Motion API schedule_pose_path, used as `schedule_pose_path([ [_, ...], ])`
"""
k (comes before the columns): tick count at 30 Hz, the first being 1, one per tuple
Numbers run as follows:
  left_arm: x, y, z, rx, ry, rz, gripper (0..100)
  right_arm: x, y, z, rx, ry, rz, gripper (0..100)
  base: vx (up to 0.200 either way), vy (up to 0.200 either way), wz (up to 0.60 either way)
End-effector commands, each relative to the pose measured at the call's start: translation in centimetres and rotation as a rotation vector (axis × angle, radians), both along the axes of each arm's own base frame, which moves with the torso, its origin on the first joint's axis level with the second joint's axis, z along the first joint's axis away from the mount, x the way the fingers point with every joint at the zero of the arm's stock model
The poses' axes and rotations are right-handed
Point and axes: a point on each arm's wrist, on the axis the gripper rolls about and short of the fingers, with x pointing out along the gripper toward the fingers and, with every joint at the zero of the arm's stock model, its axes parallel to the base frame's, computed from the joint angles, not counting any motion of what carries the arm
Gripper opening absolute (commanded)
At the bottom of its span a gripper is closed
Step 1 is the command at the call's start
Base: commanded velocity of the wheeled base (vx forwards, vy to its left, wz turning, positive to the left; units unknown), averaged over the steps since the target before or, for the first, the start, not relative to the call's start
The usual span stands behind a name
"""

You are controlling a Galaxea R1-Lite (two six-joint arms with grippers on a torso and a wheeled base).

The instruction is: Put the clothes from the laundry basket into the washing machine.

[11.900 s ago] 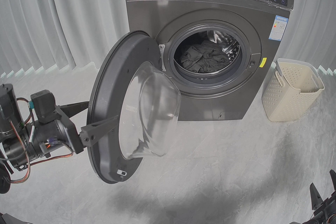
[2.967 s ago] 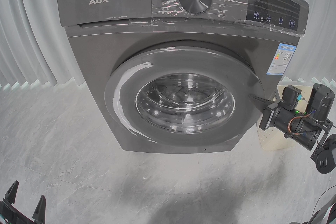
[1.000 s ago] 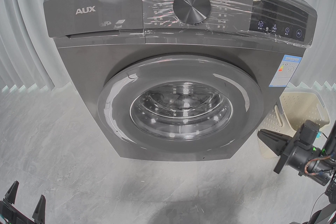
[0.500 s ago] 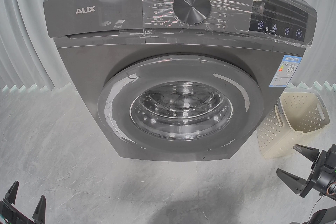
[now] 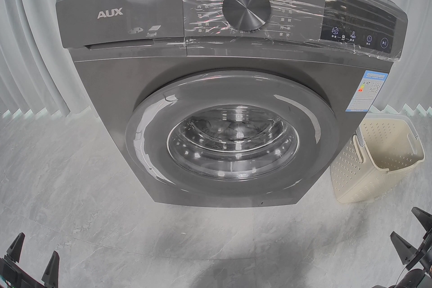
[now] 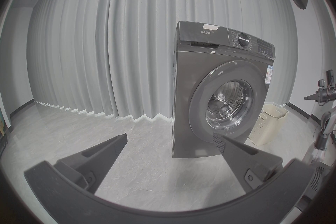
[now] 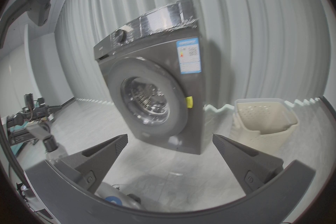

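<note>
The grey washing machine (image 5: pixel 234 77) stands in front of me with its round door (image 5: pixel 231 140) closed; dark cloth shows dimly behind the glass. The cream laundry basket (image 5: pixel 382 158) sits on the floor at its right side and looks empty inside. My right gripper (image 5: pixel 411 230) hangs open low at the right edge, apart from the basket, nothing between its fingers. My left gripper (image 5: pixel 32 253) is open low at the left corner, holding nothing. The left wrist view shows the machine (image 6: pixel 220 88) and basket (image 6: pixel 267 123); the right wrist view shows the machine (image 7: pixel 154 88) and the empty basket (image 7: pixel 264 119).
Pale pleated curtains (image 5: pixel 36 32) hang behind the machine. Grey marble-look floor (image 5: pixel 135 230) spreads open in front of it. The control dial (image 5: pixel 246 7) and touch panel (image 5: pixel 357 34) sit under plastic film on the machine's top front.
The door, open with clothes in the drum long before, is closed. In the last second my right gripper has dropped away from the door and basket toward the lower right corner, opening.
</note>
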Motion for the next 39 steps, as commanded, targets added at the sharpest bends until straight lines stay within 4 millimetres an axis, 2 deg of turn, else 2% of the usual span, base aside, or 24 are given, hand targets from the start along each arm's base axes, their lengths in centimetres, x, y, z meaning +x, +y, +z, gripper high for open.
schedule_pose_path([
  [1, 0.0, 0.0, -0.5, -0.002, 0.003, -0.001, 100, -2.5, -0.5, -0.5, 0.033, -0.16, -0.114, 100, 0.0, 0.0, 0.0],
  [8, 0.0, 0.0, -0.5, -0.002, 0.002, 0.0, 100, -2.6, -0.3, -1.9, 0.025, -0.165, -0.224, 100, 0.0, 0.0, 0.0],
  [12, 0.0, 0.0, -0.5, -0.002, 0.002, -0.001, 100, -3.1, -0.2, -3.3, -0.014, -0.148, -0.283, 100, 0.0, 0.0, 0.0],
  [17, 0.0, 0.0, -0.5, -0.002, 0.003, -0.003, 100, -3.1, -0.4, -3.8, -0.02, -0.106, -0.36, 100, 0.0, 0.0, 0.0],
  [39, 0.0, 0.0, -0.5, -0.013, 0.003, 0.005, 100, -3.1, -0.3, -4.0, -0.065, -0.096, -0.293, 100, 0.0, 0.0, 0.0],
])
